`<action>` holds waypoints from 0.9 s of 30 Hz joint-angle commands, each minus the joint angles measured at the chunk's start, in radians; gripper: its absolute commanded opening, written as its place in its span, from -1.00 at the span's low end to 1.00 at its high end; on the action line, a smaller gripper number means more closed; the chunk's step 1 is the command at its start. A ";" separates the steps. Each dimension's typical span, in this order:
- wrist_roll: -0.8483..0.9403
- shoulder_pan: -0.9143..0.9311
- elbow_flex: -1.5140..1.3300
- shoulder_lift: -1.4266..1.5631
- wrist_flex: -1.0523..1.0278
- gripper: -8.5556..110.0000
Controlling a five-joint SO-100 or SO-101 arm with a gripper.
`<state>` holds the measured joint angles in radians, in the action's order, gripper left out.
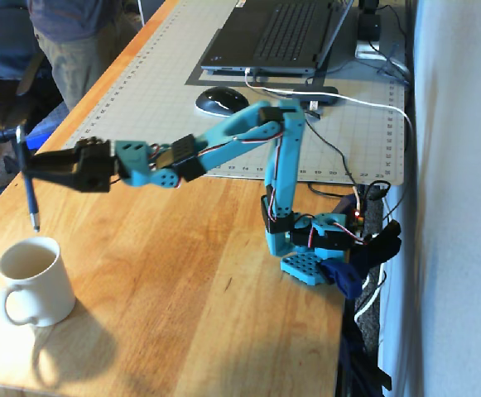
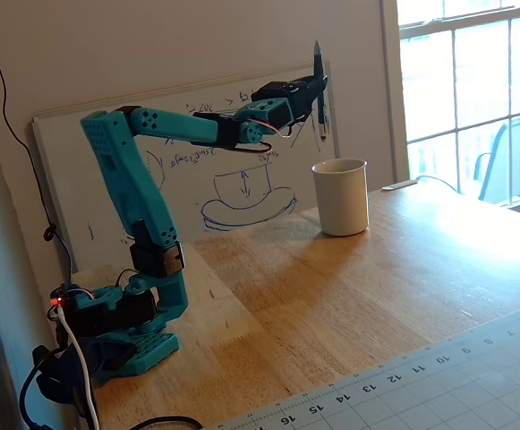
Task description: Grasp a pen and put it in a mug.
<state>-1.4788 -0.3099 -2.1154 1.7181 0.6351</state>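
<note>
In both fixed views my gripper (image 1: 25, 163) (image 2: 318, 90) is shut on the dark blue pen (image 1: 31, 203) (image 2: 317, 58) and holds it nearly upright in the air, silvery tip up. The cream-white mug (image 1: 35, 281) (image 2: 341, 199) stands upright on the wooden table, its handle toward the camera in the view from the arm's left. The pen's lower end hangs a little above the mug's rim, near its far edge in one fixed view and over its left edge in the other. The pen does not touch the mug.
The arm's base (image 1: 306, 252) (image 2: 125, 331) is clamped at the table's edge with cables beside it. A laptop (image 1: 273, 37) and a mouse (image 1: 221, 100) lie on a grid mat (image 1: 182, 83). A whiteboard (image 2: 242, 193) leans behind the mug. A person (image 1: 74, 33) stands at the far corner.
</note>
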 commanded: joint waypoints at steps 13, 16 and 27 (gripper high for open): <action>0.097 -0.012 0.155 -0.204 0.032 -0.84; 0.095 -0.014 0.153 -0.207 0.032 -0.83; 0.095 -0.035 0.146 -0.147 0.031 -0.54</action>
<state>-1.3837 -0.3390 -2.0617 1.4803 0.6351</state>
